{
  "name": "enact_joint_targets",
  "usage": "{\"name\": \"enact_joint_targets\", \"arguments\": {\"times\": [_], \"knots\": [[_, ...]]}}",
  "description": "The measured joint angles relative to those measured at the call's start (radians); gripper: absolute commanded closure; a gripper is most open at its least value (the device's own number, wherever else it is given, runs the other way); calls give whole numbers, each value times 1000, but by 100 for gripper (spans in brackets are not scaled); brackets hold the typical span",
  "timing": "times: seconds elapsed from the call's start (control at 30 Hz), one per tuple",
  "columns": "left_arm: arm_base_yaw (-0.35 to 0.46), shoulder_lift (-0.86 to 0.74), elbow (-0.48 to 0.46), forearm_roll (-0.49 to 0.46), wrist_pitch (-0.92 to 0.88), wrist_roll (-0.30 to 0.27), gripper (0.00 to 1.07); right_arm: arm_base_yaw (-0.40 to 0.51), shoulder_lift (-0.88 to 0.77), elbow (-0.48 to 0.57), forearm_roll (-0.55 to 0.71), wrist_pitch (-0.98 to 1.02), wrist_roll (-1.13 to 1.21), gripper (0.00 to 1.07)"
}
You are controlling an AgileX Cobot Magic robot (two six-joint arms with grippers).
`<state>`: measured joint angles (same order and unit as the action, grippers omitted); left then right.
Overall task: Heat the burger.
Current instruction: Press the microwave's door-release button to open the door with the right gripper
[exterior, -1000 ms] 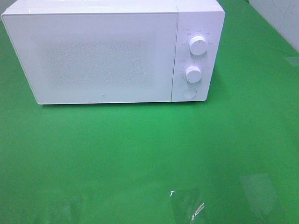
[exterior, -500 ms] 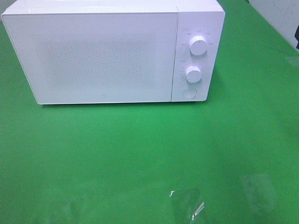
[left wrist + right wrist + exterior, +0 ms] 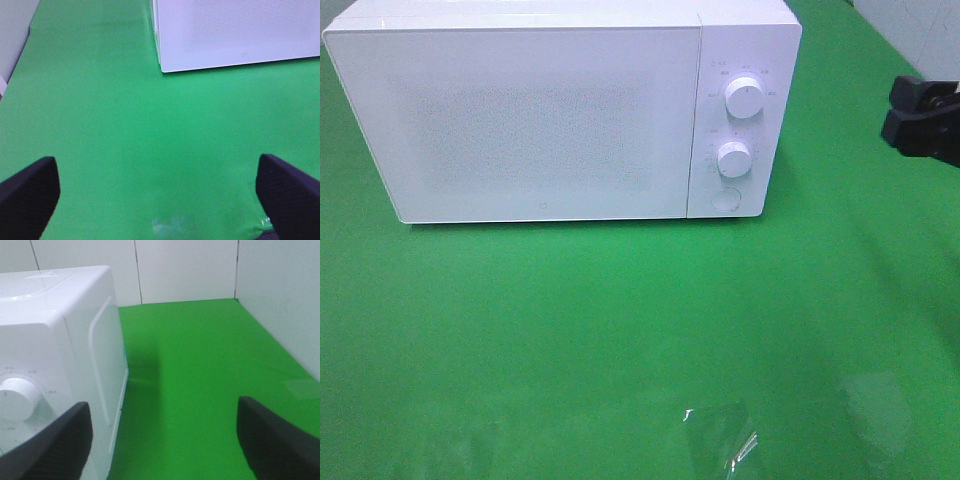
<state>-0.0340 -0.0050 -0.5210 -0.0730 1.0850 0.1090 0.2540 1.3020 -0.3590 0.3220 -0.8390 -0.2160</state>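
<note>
Shut microwave (image 3: 540, 120), both grippers spread wide and empty

Only the high view shows both knobs (image 3: 745, 98). The right gripper (image 3: 898, 108) hangs well off their far side, and its wrist view puts the microwave's side wall near one finger (image 3: 60, 440). Ahead of the left gripper (image 3: 156, 165) stands the door corner. The burger shows nowhere, and the door hides the inside.

Faint marks around the knobs (image 3: 745, 98) on the microwave (image 3: 540, 120); none legible.
</note>
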Motion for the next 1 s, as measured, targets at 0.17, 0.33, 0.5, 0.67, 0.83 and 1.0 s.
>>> {"name": "enact_joint_targets", "arguments": {"times": [0.17,0.33,0.5,0.67,0.83,1.0], "knots": [[0,0,0,0,0,0,7,111,78,0,83,-91,-12,31],[0,0,0,0,0,0,7,218,152,3,165,-158,-60,31],[0,0,0,0,0,0,7,331,209,3,264,-203,-122,31],[0,0,0,0,0,0,7,431,256,3,387,-257,-144,31],[0,0,0,0,0,0,7,490,286,2,456,-280,-145,32],[0,0,0,0,0,0,7,525,296,2,502,-288,-96,32]]}}
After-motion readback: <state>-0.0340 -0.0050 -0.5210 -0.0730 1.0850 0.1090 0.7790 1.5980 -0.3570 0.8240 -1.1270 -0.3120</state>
